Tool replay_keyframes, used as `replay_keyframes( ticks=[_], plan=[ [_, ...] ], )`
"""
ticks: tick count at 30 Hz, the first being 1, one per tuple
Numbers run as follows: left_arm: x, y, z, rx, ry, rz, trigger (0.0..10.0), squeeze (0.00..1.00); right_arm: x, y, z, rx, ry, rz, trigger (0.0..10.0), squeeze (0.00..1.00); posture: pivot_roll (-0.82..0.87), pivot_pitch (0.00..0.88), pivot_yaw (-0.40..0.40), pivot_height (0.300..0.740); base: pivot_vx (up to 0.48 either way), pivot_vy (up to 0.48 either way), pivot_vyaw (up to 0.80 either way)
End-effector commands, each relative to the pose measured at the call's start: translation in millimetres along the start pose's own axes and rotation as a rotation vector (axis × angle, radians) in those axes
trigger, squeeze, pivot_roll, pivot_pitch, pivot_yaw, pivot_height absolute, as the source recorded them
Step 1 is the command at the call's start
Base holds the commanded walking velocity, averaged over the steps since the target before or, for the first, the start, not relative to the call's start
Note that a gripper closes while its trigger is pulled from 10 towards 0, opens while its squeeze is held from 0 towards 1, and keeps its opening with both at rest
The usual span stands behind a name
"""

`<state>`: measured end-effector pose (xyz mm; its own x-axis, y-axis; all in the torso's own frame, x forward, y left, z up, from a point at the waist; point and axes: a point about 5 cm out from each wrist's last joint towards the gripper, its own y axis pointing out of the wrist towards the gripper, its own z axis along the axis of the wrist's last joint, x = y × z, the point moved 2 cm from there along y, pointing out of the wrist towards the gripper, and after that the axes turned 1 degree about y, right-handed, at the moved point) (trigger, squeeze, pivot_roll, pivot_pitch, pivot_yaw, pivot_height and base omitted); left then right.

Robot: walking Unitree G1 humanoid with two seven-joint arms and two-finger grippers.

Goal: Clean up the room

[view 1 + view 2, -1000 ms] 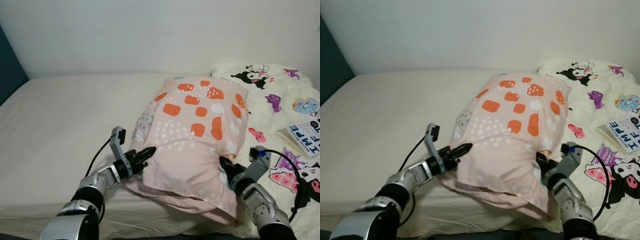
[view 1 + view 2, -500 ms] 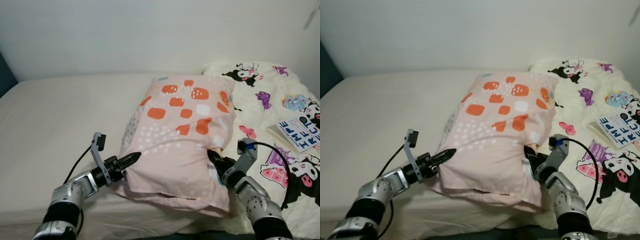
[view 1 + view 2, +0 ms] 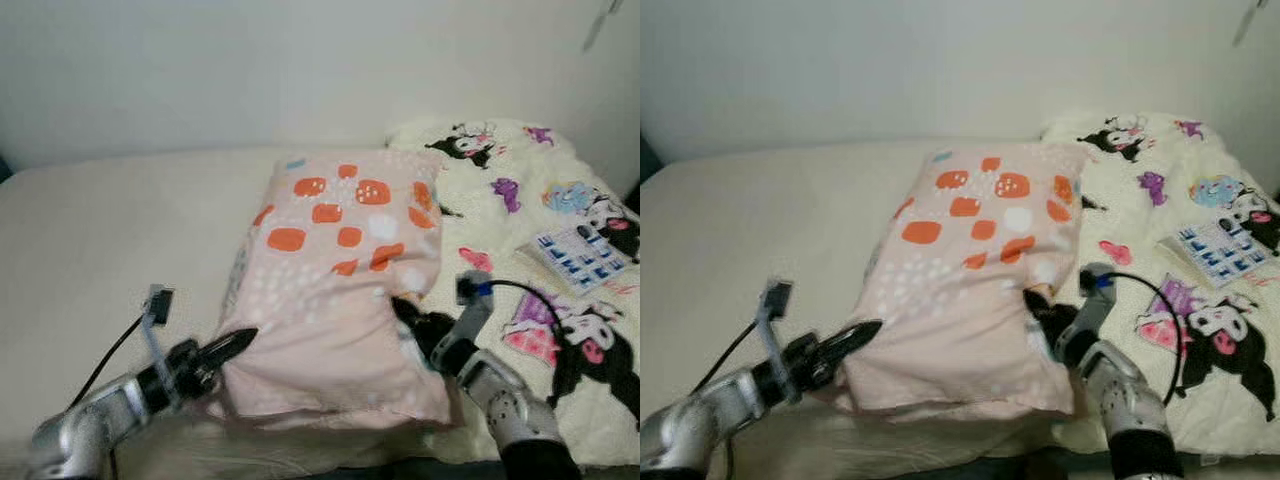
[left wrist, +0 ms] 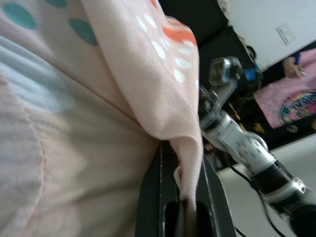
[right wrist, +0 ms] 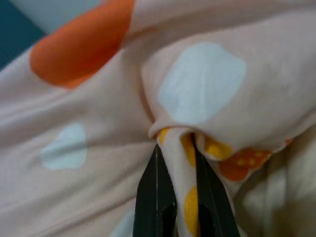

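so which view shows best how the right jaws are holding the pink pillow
The right wrist view: the right gripper jaws pinch a fold of the pink pillow with orange patches up close. The eye views show the gripper at the pillow's right edge, its hold hidden. The left wrist view shows its arm from afar.

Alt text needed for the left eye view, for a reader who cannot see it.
Both pincers grip a pink pillow with orange patches on a cream bed: the left pincer at its near left corner, the right pincer at its right edge. A cartoon-print blanket with a book lies to the right.
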<state>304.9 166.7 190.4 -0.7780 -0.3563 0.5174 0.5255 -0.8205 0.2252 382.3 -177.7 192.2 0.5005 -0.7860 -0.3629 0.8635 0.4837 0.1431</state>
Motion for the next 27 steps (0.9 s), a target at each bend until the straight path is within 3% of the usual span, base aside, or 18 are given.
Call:
replay_keyframes(
  ticks=[1,6,11,13,27],
  plan=[
    [13.5,2.8,-7,-0.035,-0.027,-0.067,0.0,0.0,-18.1,5.1,-2,-0.002,0.015,0.097,0.0,0.0,0.03,0.356,-0.002,0.567,0.0,0.0,0.0],
    [30.9,4.2,-12,-0.044,-0.056,-0.108,0.0,0.0,-31.4,-1.1,-5,-0.04,0.027,0.187,0.0,0.0,0.03,0.354,0.0,0.567,0.0,0.0,0.0],
    [35.5,4.4,-14,-0.049,-0.064,-0.119,0.0,0.0,-37.1,-4.6,-7,-0.062,0.03,0.225,0.0,0.0,0.03,0.352,0.0,0.567,0.0,0.0,0.0],
    [43.7,3.4,-17,-0.062,-0.087,-0.129,0.0,0.0,-49.4,-12.9,-13,-0.129,0.021,0.297,0.0,0.0,0.03,0.348,0.002,0.567,0.0,0.0,0.0],
    [59.1,0.5,-20,-0.102,-0.133,-0.184,0.0,0.0,-59.2,-31.2,-23,-0.231,-0.015,0.324,0.0,0.0,0.03,0.344,0.012,0.567,0.0,0.0,0.0]
  ],
)
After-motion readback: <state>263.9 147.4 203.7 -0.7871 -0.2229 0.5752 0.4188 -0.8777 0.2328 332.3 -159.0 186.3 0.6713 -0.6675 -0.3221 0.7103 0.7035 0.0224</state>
